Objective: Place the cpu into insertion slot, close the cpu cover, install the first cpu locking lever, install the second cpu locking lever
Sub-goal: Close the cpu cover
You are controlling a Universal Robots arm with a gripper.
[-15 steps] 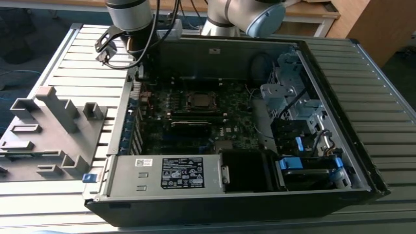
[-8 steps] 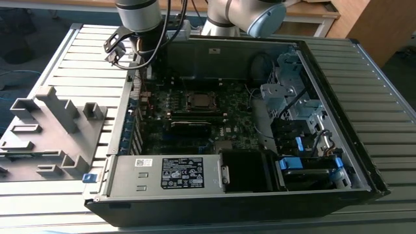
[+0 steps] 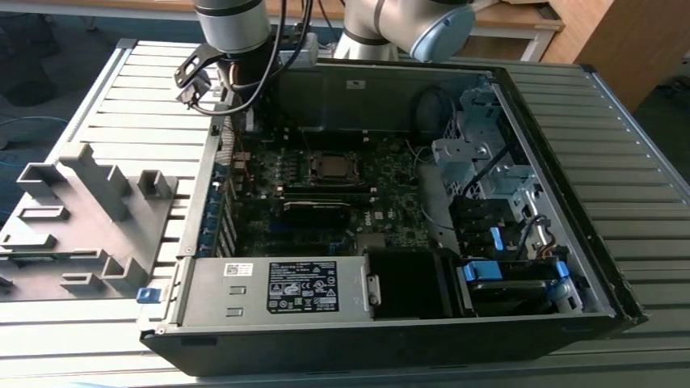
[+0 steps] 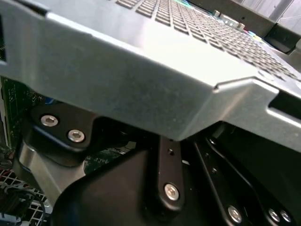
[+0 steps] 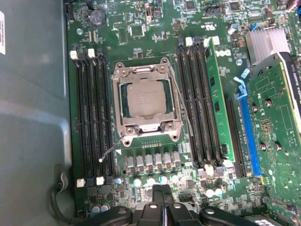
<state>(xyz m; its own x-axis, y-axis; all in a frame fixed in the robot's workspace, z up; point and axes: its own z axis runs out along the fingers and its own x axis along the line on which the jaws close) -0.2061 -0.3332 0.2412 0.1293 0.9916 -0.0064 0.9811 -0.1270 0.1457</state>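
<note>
CPU (image 5: 146,96) lies flat in the insertion slot (image 5: 123,101), metal top up. It is square, so it has no long axis, and its edges run parallel to the long black memory slots (image 5: 94,117) on two opposite sides. Faint print crosses its top, too small to read. One cpu cover (image 5: 141,69) lies down around it, with the chip showing through the cut-out. There are two wire levers: one (image 5: 181,101) runs along a side of the cover, and the other (image 5: 110,150) juts out from a corner. One green memory stick (image 5: 214,94) stands in a slot. The claw (image 5: 161,188) hangs well apart from the socket, narrow, tips together and holding nothing. In the exterior view the computer case (image 3: 603,267) lies open on the slatted worktop (image 3: 636,162). A white label (image 3: 302,285) carries print I cannot read.
</note>
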